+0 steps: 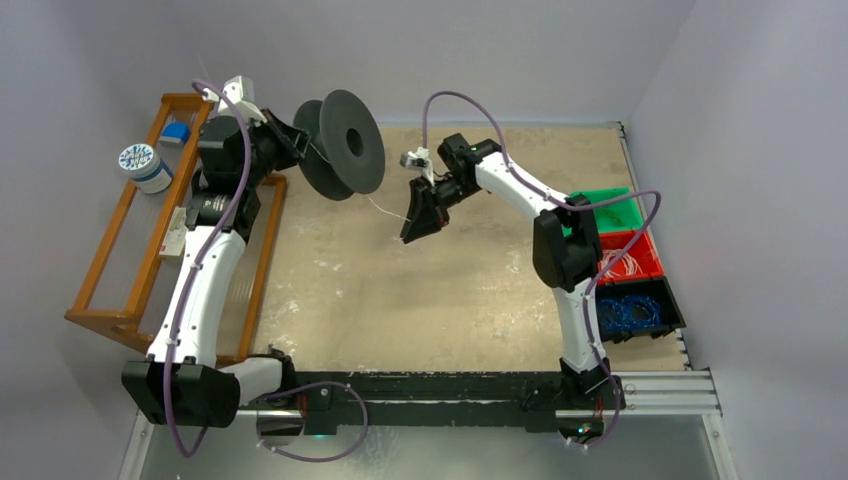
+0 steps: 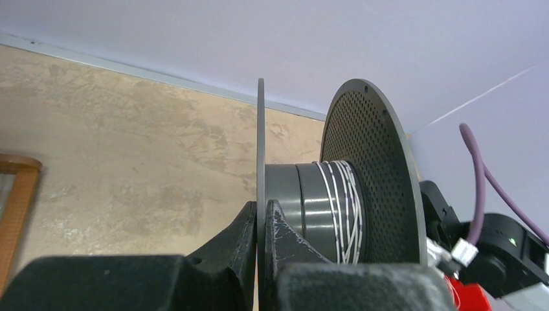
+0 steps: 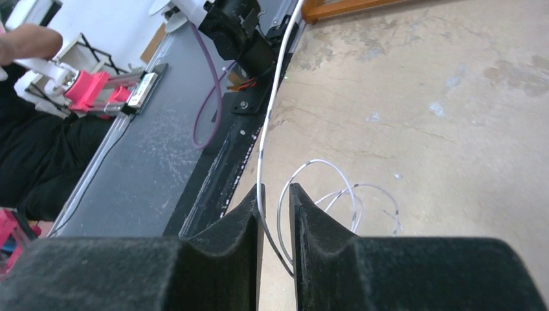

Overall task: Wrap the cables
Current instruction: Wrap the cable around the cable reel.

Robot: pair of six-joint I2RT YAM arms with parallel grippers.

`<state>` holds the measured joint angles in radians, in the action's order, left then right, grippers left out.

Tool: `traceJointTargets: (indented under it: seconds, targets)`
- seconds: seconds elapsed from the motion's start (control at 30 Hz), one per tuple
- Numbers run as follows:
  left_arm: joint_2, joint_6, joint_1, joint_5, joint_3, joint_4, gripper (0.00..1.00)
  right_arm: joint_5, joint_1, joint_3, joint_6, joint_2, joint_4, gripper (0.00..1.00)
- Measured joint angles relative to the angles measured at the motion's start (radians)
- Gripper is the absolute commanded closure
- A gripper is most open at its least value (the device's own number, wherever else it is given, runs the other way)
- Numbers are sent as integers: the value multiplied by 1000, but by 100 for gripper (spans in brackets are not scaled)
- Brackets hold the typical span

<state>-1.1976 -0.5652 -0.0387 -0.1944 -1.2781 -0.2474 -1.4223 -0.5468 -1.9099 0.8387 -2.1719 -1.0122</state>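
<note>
While the left gripper [image 2: 261, 208] clamps the spool [image 2: 372, 175] by one flange to steady it, the cable [image 2: 342, 207] lies partly wound on the hub and passes through the right gripper [image 3: 275, 194] as a guide; pinched or loose, unclear.

Top cam high behind, looking down; wrist cams close, low; all share tabletop [image 1: 400, 300].

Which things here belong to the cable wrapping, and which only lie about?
Job:
cable, running through the right pincer
spool, its flange clamped by the left pincer

Lying about:
wooden rack
blue-and-white tub
green bin
red bin
black bin with blue wire tangle
</note>
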Motion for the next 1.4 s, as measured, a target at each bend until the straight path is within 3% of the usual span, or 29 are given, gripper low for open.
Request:
traceJointTargets:
  seconds: [0.3, 0.53, 0.87, 1.13, 1.4]
  targets:
    - [-3, -2, 0, -102, 57, 70, 100, -71, 36, 20, 20, 0, -4, 71]
    - [-16, -27, 0, -188, 82, 105, 100, -86, 31, 20, 18, 0, -4, 88]
    - [-7, -35, 0, -326, 78, 155, 100, -94, 157, 33, -52, 0, 39, 86]
    - [-7, 132, -1, -465, 58, 69, 100, -107, 285, 53, -133, 0, 90, 87]
    - [-8, 393, -86, -468, 56, -55, 100, -108, 274, 54, -232, 0, 158, 96]
